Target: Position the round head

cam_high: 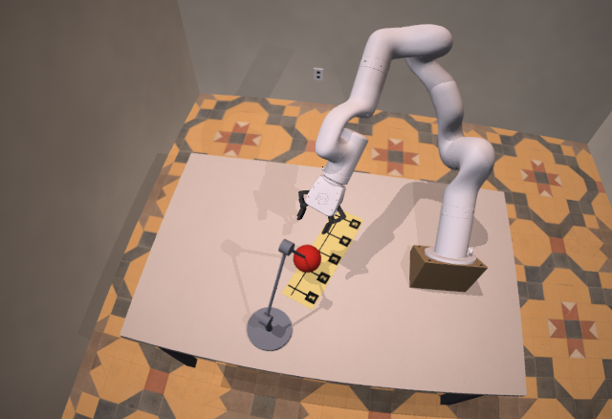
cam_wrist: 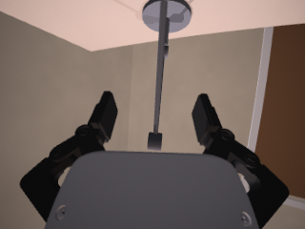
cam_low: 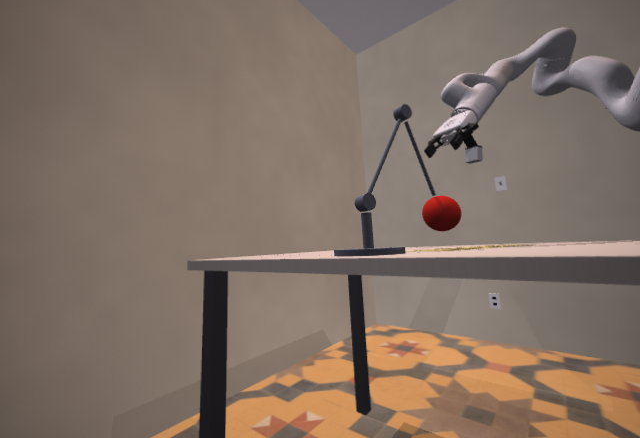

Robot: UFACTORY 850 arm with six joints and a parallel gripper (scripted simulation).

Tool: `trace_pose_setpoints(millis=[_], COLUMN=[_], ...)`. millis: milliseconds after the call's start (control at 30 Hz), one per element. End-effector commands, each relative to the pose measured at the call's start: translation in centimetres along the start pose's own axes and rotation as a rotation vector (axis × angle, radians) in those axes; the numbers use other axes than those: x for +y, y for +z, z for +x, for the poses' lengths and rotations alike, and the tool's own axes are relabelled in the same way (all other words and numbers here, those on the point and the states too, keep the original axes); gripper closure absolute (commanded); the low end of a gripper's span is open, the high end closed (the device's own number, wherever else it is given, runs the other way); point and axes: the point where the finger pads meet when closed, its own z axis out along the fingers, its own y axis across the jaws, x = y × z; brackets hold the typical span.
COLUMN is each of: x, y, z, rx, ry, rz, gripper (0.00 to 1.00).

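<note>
The lamp stands free on its round grey foot (cam_high: 269,329) (cam_low: 369,251) (cam_wrist: 168,13). Its two thin rods fold at a high elbow joint (cam_high: 286,246) (cam_low: 402,111) (cam_wrist: 154,140). The red round head (cam_high: 307,257) (cam_low: 441,213) hangs above the bench over the yellow strip (cam_high: 295,295). In the top view it shows near the second and third lines. My gripper (cam_high: 316,219) (cam_low: 440,145) (cam_wrist: 154,102) is open and empty. It hangs in the air beyond the head, higher than it, and touches no part of the lamp. The head is hidden in the wrist view.
The strip's far lines, with numbered tags (cam_high: 344,240), lie under my gripper. The arm's brown base block (cam_high: 447,268) stands on the right of the bench (cam_high: 197,216) (cam_low: 465,262). Walls close in behind and to the left.
</note>
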Motion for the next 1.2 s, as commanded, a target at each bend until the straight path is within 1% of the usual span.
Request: trace_pose_setpoints(millis=[0, 900, 1167], x=[-0.2, -0.2, 0.0], y=[-0.1, -0.1, 2.1], z=[-0.2, -0.2, 0.1], rx=[0.150, 0.150, 0.146], ry=[-0.012, -0.012, -0.012], rz=[-0.077, -0.077, -0.070], gripper=[0.00, 0.00, 0.00])
